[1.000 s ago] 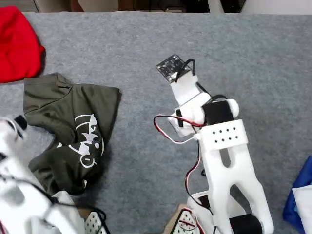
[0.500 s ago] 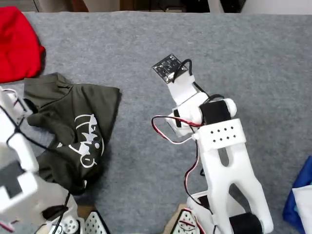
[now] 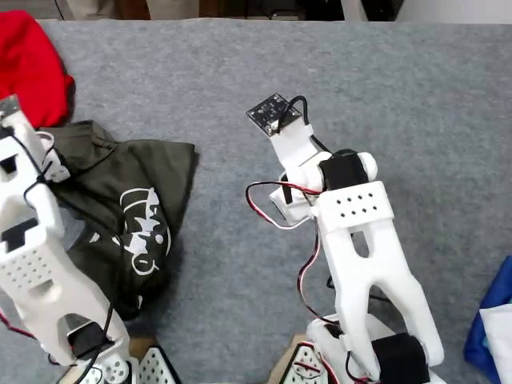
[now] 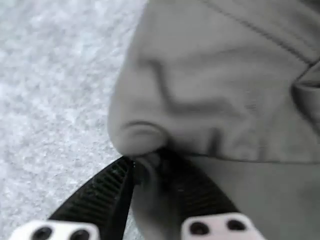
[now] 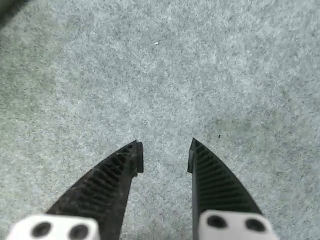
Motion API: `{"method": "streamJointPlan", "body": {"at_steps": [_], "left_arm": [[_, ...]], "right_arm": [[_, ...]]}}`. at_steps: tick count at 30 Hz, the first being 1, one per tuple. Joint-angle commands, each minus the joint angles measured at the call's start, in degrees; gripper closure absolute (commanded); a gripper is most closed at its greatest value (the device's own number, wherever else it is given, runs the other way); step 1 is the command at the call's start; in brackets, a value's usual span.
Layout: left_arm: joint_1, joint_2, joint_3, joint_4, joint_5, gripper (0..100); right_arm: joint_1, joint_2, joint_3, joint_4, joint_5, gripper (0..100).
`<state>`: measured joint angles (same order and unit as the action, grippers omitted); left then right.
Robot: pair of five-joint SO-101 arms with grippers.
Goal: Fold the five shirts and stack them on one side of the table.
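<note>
left arm (image 3: 32,256) sitting far left in high view, forearm stretching away from base. left gripper (image 4: 147,167) pinching fold of olive shirt (image 4: 215,85), jaws squeezing tight on cloth. right arm (image 3: 356,248) standing centre, leaning forward, wrist angling slightly left. right gripper (image 5: 165,150) pointing downward, jaws gaping apart, fingertips (image 5: 136,156) touching nothing.

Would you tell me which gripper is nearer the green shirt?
Left. The left gripper pinches a fold of the green shirt; the right gripper is open over the table, apart from it.
</note>
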<state>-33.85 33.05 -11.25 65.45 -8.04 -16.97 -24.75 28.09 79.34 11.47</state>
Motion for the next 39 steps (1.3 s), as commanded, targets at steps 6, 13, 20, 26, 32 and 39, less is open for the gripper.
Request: {"method": "streamJointPlan", "body": {"at_steps": [6, 13, 20, 26, 32, 39], "left_arm": [[7.2, 0.3, -17.3, 21.0, 0.0, 98], [22.4, 0.2, -30.5, 35.1, 0.2, 98], [39.2, -5.8, -31.3, 35.3, 0.3, 98], [57.1, -14.4, -25.1, 35.3, 0.4, 98], [74.6, -19.7, -20.7, 35.3, 0.4, 98], [85.5, -21.2, -25.0, 35.3, 0.5, 98]], "right_arm": [[-0.4, 0.0, -3.2, -0.7, -0.4, 83.1], [15.2, 0.0, -14.0, 7.9, -0.4, 83.1], [38.8, 0.3, -25.6, 15.6, 3.5, 82.9], [55.3, 0.4, -27.3, 15.2, 12.0, 82.9], [67.2, 0.4, -25.4, 14.8, 17.4, 82.9], [78.9, 0.5, -19.0, 6.5, 23.9, 82.9]]}}
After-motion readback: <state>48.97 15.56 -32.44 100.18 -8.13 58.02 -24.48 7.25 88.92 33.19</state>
